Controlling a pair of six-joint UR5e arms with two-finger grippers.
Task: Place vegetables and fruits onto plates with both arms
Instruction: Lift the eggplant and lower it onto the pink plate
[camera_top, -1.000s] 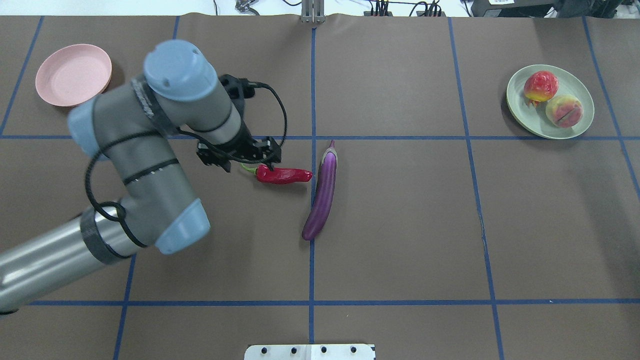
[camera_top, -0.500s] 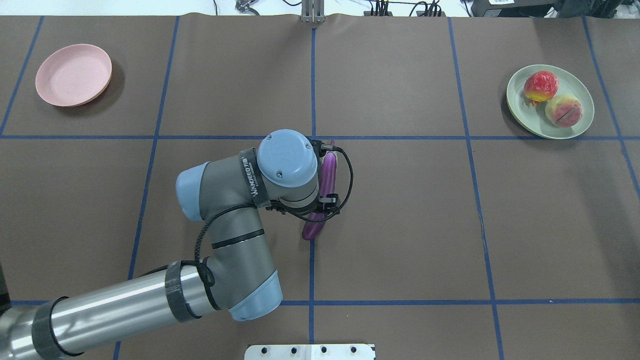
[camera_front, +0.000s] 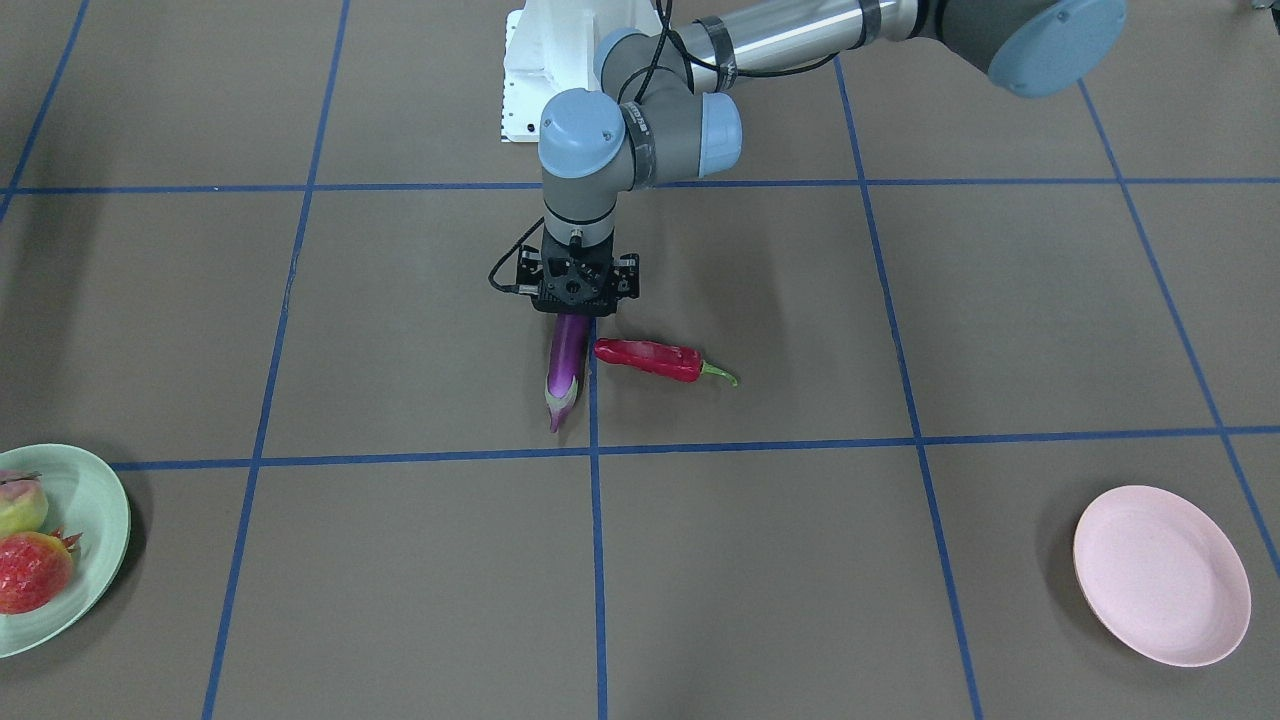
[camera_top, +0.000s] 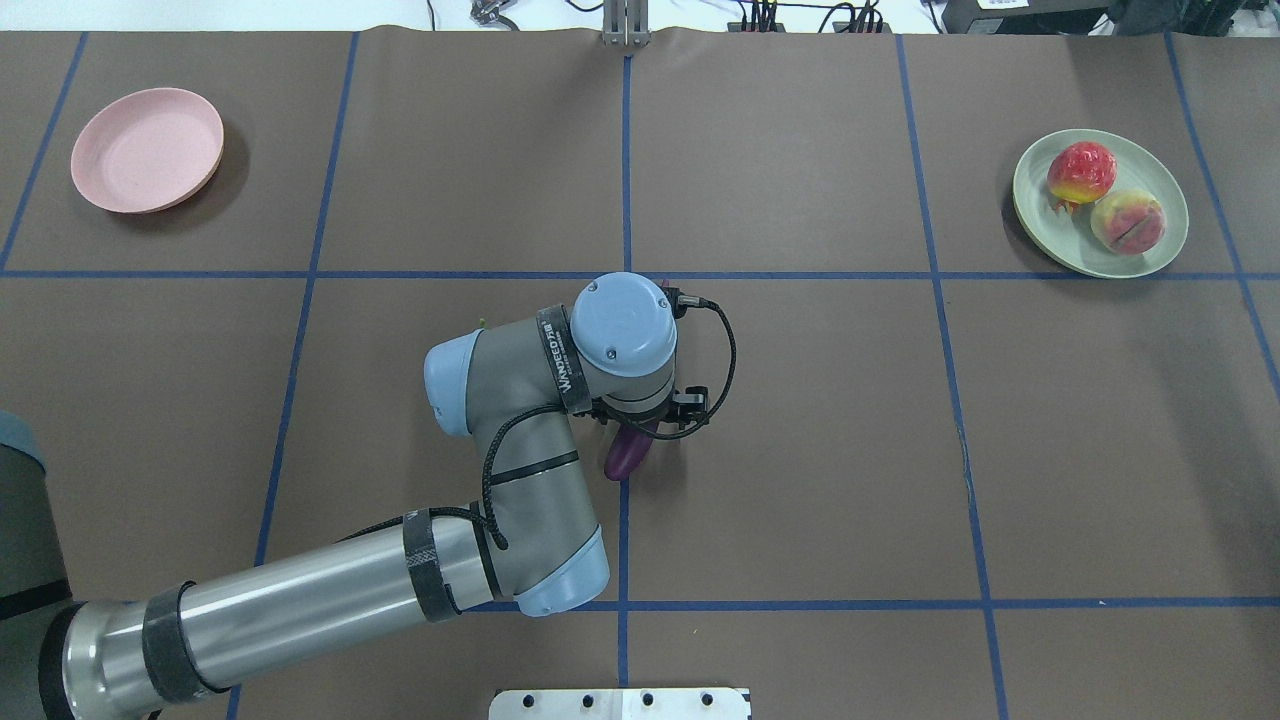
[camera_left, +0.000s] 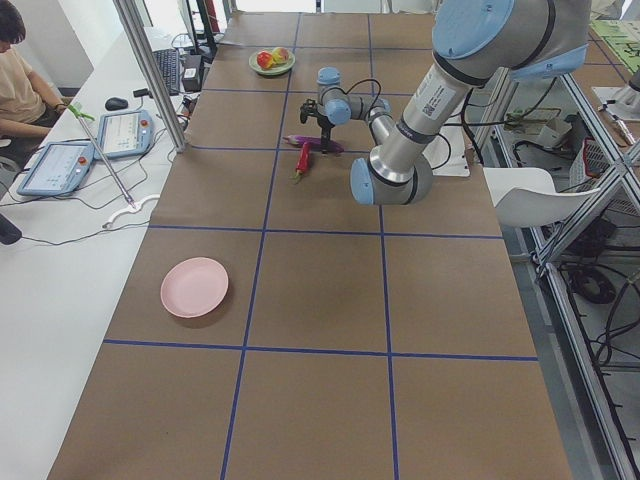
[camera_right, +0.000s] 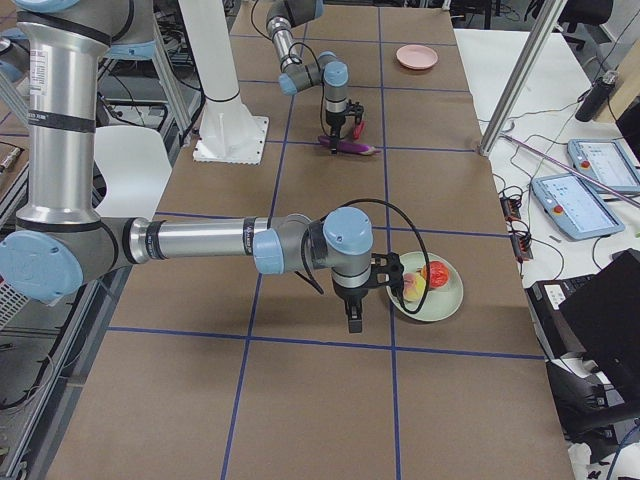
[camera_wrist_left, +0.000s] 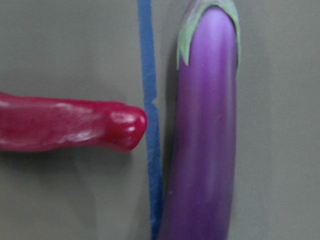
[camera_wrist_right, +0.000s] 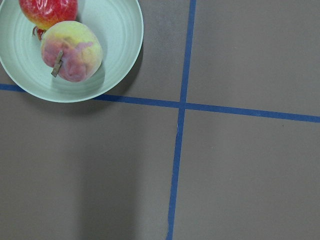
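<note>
The peach (camera_top: 1127, 221) and red fruit (camera_top: 1081, 171) sit on the green plate (camera_top: 1035, 205), while the eggplant (camera_front: 567, 365) and chili (camera_front: 650, 358) lie unplated below the left gripper (camera_front: 573, 310), whose spread cannot be told.

Diffuse overhead light is falling bright and even; the eggplant (camera_wrist_left: 205, 135) is reading soft and blurred up close, a pale glare streak running along it.

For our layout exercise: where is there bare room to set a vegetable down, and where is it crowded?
The pink plate is bare. Open table lies between it and the chili, and between the eggplant and the green plate. Crowded: the centre, where the left arm hangs over both vegetables, and the green plate, holding two fruits.
</note>
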